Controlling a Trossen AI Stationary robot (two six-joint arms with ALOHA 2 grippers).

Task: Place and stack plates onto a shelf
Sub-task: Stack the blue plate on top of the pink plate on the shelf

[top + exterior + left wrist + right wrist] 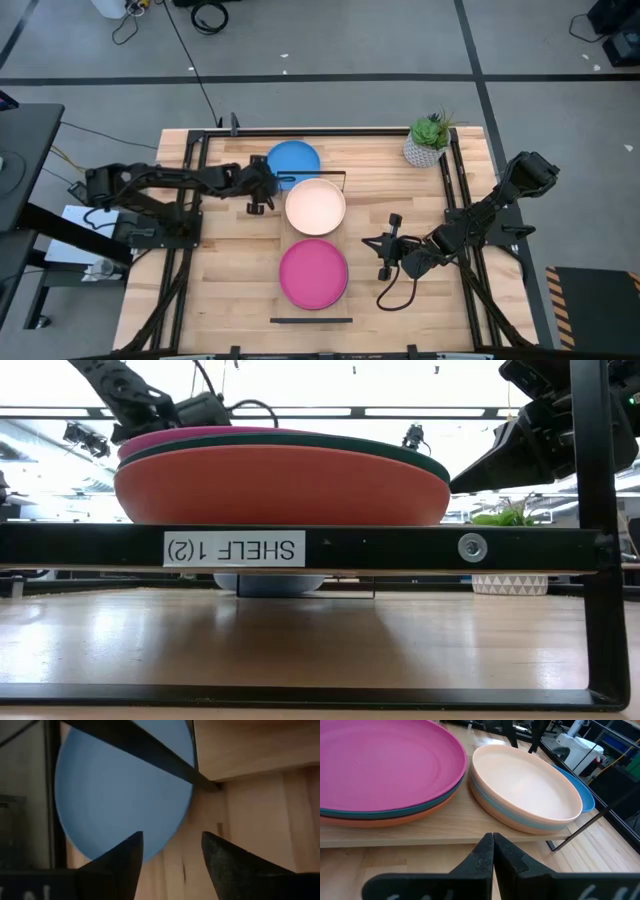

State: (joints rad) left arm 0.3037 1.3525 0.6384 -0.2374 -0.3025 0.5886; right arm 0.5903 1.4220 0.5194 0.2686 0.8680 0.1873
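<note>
The shelf [420, 837] runs from the table's near to far side; its black end rail [400, 547] fills the low view. On it sit two stacks: pink plate [313, 273] on teal and orange ones, and cream plate [315, 205] on pale ones [495, 815]. The blue plate [115, 790] lies on the tabletop under the shelf's far end. My left gripper [172, 862] hovers open over the blue plate's rim [270, 186]. My right gripper [493, 851] is shut, right of the shelf [370, 242], pointing at the stacks.
A small potted green plant [430, 140] stands at the table's far right corner. A black shelf rail [150, 755] crosses above the blue plate. Black frame bars [455, 200] run along the table's left and right sides. Bare wood [240, 280] lies left of the pink stack.
</note>
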